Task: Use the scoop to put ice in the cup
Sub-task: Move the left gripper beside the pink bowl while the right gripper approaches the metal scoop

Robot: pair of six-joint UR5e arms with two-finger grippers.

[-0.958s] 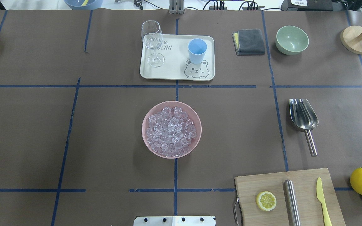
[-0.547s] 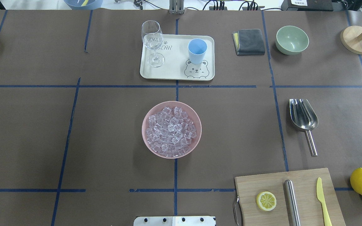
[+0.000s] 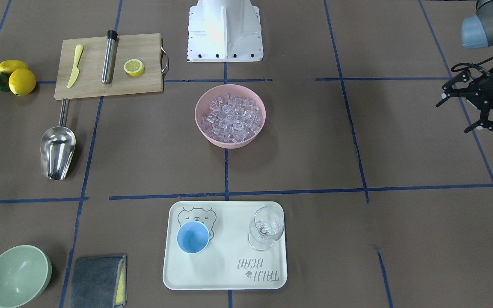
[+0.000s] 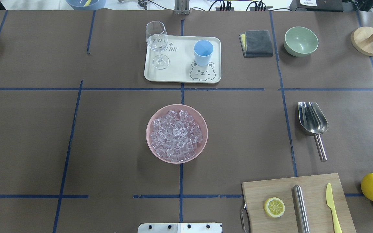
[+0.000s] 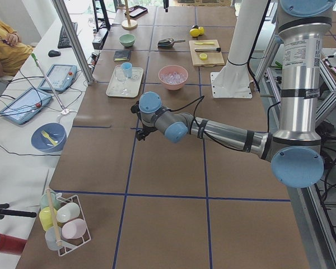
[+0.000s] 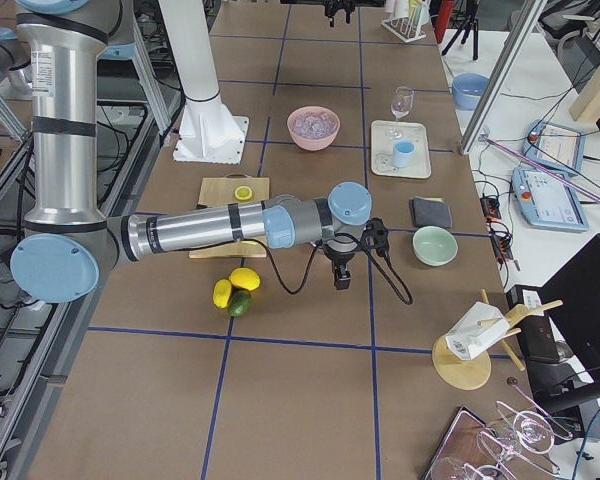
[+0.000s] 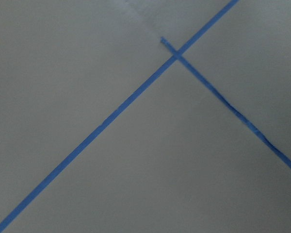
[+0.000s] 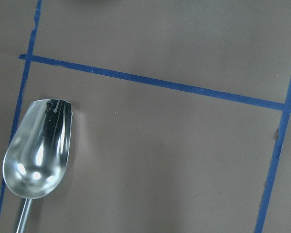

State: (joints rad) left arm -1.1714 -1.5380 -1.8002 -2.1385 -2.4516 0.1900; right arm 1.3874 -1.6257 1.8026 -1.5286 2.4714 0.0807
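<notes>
The ice (image 4: pixel 176 135) fills the pink bowl (image 4: pixel 147 132). Well to the bowl's right lies the scoop (image 4: pixel 312 121); beyond the bowl, the cup (image 4: pixel 203 51) stands on a tray (image 4: pixel 180 73). Far left of the bowl, the left gripper (image 3: pixel 452 117) hovers, fingers spread. The right gripper (image 6: pixel 342 272) hovers open over the table.
</notes>
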